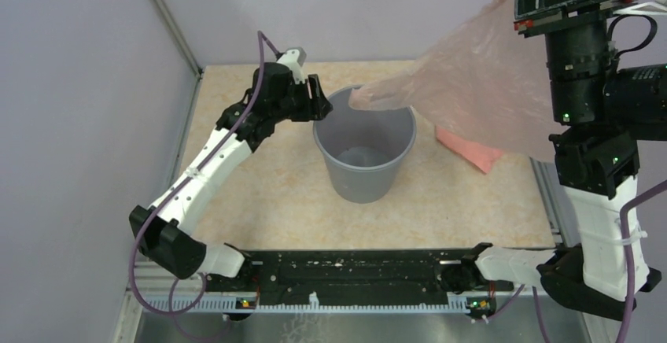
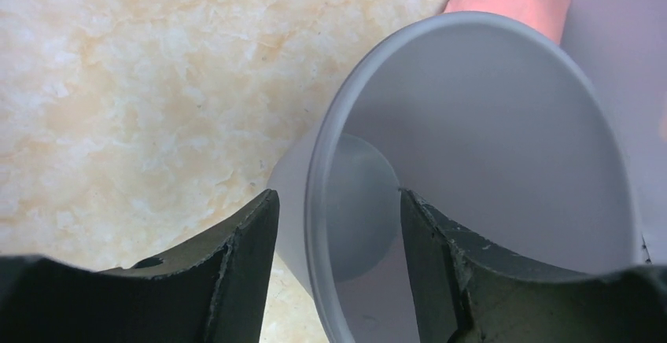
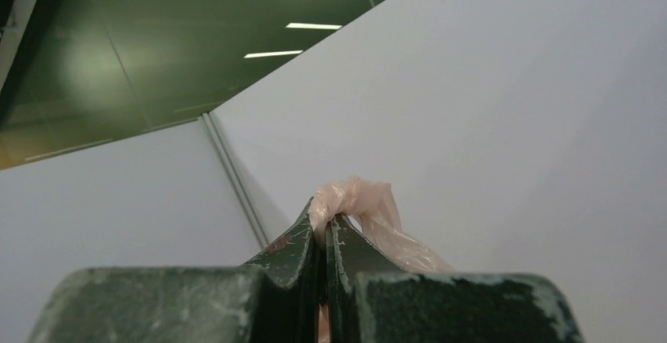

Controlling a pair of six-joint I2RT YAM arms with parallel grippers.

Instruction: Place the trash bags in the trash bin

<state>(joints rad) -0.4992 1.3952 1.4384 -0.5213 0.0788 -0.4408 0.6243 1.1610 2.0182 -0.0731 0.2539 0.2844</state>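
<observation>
Trash bag (image 1: 472, 83): where do you have it right now?

I have it up in the air. My right claw (image 3: 322, 229) is pressed together on a bunched corner of it, and the wrist view shows pale pink film puffing out just above the fingertips. From there the sheet hangs down and to the left, and its low end reaches the far rim of the grey bin (image 1: 364, 178).

Is any of it inside yet?

I judge not. From above the low tip sits at the rim, and I cannot tell whether it dips past the edge. The left wrist view shows only bare grey inner wall and floor, with no plastic in there.

What is the left arm doing?

My left claw (image 2: 338, 201) is spread and in the air above the bin's rim. It looks to be reaching for the bag.

What else is out there?

A folded salmon-pink bundle (image 1: 470, 148) lies on the tabletop (image 1: 259, 193) to the right of the bin, partly under the hanging bag. I leave that alone.

So how far along are you?

The bag is picked up and lifted, and that part is done. The whole bag has yet to go down into the bin and be let go. It is wider than the opening, so I expect it will need feeding in.
</observation>
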